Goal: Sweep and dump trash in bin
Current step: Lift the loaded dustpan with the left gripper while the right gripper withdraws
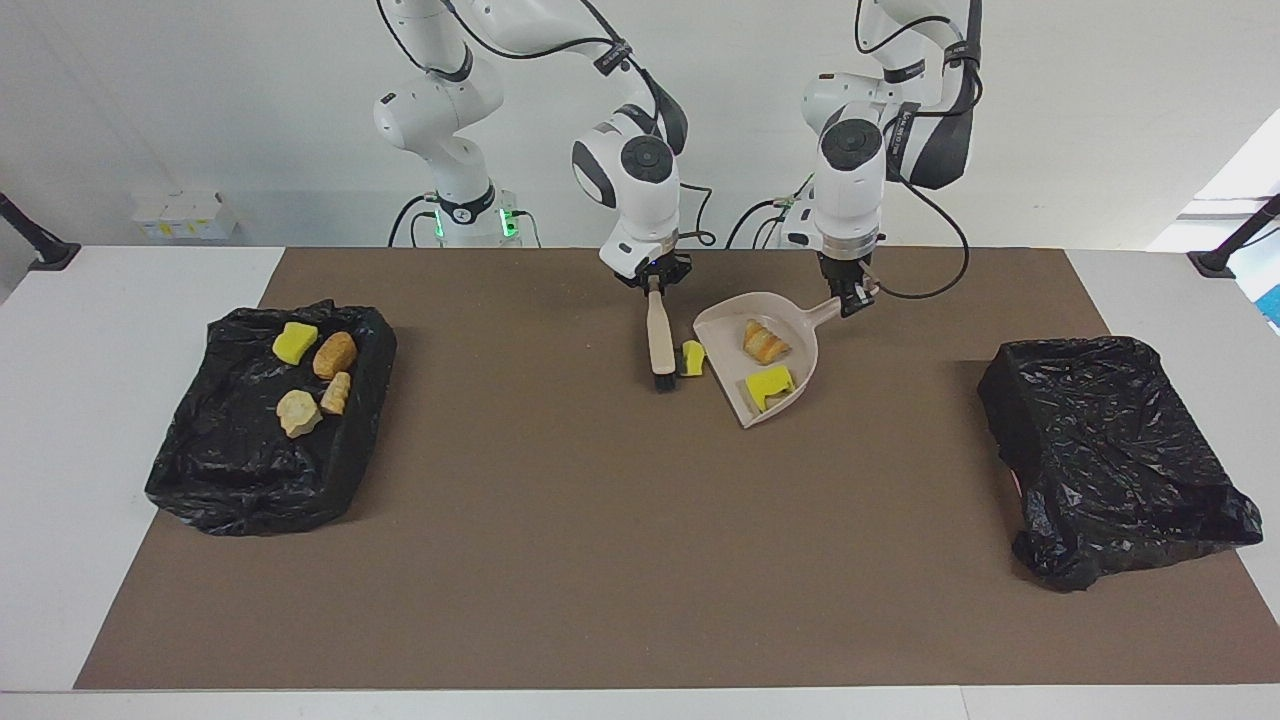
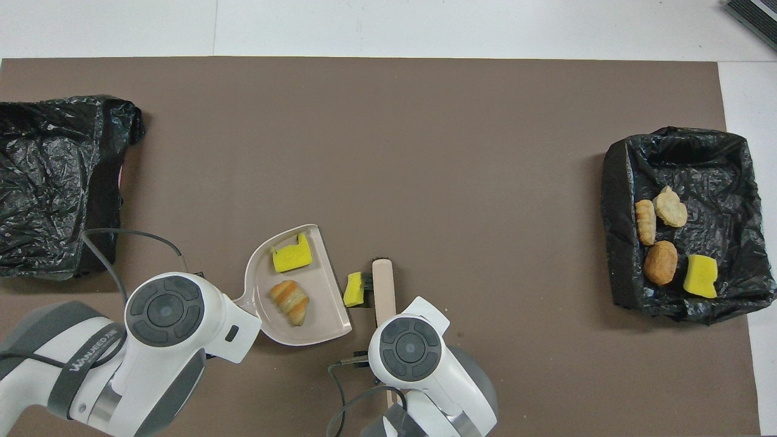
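The trash is in three places. One small yellow sponge bit [image 1: 692, 358] lies on the brown mat [image 1: 600, 560] near the middle of the table's edge where the robots stand, just beside the open lip of the dustpan and touching the brush bristles. It looks like the last piece to sweep in. Two more pieces are already in the beige dustpan [image 1: 735, 395]: a bigger yellow sponge chunk [image 1: 769, 386] and an orange-brown bread piece [image 1: 765, 342]. Four other pieces, a yellow chunk, a brown bread lump, a small bread piece and a pale crumbly lump, sit in the black-lined bin [image 1: 230, 470] at the right arm's end of the table.

The brush [image 1: 660, 345] is held at a low slant, bristles down on the mat. The right gripper [image 1: 655, 277] has its jaws pinching the top of the wooden handle. Held this way, the brush can push the little sponge sideways into the pan.

The left gripper [image 1: 856, 297] has its jaws pinching the dustpan's handle. The pan lies low on the mat with its open lip facing the brush, so a scrap can slide right in. The left gripper is moving the pan.

Another black-lined bin [image 1: 1110, 450] sits at the left arm's end of the table, and I see nothing in it. After the last bit is in, the pan must be tipped into a bin.
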`<control>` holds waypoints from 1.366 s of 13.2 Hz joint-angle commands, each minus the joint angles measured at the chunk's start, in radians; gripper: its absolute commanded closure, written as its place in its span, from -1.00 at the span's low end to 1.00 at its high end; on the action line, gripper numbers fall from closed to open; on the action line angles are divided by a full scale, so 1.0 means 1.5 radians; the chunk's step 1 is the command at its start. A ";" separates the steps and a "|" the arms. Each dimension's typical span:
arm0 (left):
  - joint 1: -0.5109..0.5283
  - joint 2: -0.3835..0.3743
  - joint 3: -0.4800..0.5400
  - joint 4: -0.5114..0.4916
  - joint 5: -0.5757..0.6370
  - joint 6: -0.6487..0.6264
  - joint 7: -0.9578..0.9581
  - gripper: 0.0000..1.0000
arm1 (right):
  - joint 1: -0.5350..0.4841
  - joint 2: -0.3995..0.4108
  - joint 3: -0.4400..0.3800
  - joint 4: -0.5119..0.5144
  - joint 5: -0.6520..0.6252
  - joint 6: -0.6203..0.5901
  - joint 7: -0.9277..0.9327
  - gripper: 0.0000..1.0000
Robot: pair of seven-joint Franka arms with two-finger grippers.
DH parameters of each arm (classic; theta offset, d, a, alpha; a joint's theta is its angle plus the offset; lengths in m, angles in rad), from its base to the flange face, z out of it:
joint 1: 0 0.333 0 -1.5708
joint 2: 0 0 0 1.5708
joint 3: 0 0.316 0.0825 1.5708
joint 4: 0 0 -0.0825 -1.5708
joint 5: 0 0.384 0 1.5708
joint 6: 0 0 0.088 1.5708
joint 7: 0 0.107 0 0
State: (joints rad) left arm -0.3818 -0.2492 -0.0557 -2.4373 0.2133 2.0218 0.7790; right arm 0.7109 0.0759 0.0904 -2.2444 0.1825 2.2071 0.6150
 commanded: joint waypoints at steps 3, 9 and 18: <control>0.006 -0.009 -0.005 -0.025 0.003 0.024 0.002 1.00 | -0.035 -0.003 -0.001 0.002 -0.120 -0.078 -0.024 1.00; 0.033 0.000 -0.004 -0.023 0.004 0.015 0.008 1.00 | -0.068 0.007 0.002 0.044 -0.153 -0.106 -0.042 1.00; 0.069 0.004 -0.004 -0.023 0.013 0.022 0.069 1.00 | -0.018 0.054 0.006 0.093 0.099 0.007 -0.107 1.00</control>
State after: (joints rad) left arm -0.2959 -0.2371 -0.0560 -2.4534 0.2136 2.0336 0.8457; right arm 0.6729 0.1198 0.0968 -2.1459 0.2917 2.1947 0.4791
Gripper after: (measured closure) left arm 0.687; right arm 0.749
